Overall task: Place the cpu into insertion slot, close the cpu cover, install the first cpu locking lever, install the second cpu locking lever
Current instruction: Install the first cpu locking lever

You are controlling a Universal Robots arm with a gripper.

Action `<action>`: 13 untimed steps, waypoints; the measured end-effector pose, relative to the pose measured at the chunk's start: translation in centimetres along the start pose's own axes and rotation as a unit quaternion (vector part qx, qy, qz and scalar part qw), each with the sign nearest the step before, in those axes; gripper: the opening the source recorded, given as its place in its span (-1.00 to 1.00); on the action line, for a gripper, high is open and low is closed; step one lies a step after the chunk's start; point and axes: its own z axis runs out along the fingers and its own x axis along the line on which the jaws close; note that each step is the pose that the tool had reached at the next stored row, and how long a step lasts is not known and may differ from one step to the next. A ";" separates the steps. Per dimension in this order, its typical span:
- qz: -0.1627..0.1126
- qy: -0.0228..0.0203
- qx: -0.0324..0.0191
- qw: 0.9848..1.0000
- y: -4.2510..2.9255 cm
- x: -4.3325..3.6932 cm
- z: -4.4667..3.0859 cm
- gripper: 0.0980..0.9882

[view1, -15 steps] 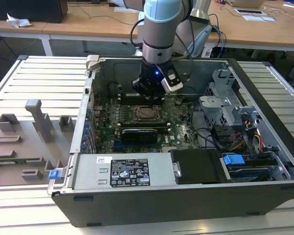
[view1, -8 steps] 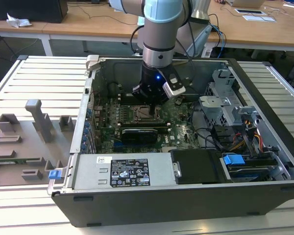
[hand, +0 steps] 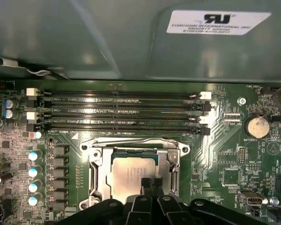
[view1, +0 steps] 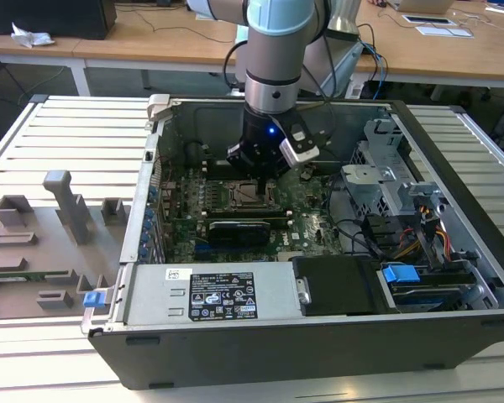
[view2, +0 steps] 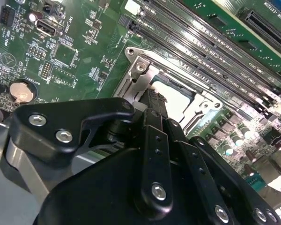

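- Right, the slatted worktop (view1: 59, 126) carries an open computer case (view1: 277, 344), with grey fixtures lying on the exterior view's left.
- The arm (view1: 277, 50) reaches down into the case, over the middle of the green motherboard (hand: 225, 154).
- The cpu cover (hand: 99, 168) appears to lie flat, framing the chip.
- The cpu (hand: 126, 173) sits in the insertion slot (view1: 250, 195), silver top showing through the window.
- The end effector (hand: 151, 183) hovers at the chip's near edge, fingertips drawn almost together with nothing between them.
- I reckon an off-centre push here could skew the chip or scrape the cover.
- A white label (hand: 218, 21) is on the case wall and a black sticker (view1: 224, 295) on the power supply; I leave the print unread.
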 end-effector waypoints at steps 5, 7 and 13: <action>0.000 0.000 0.000 1.000 -0.01 -0.01 -0.52 -0.98; 0.000 0.000 0.000 1.000 -0.01 0.00 -0.62 -0.98; 0.000 0.000 0.000 1.000 -0.02 -0.01 -1.18 -0.98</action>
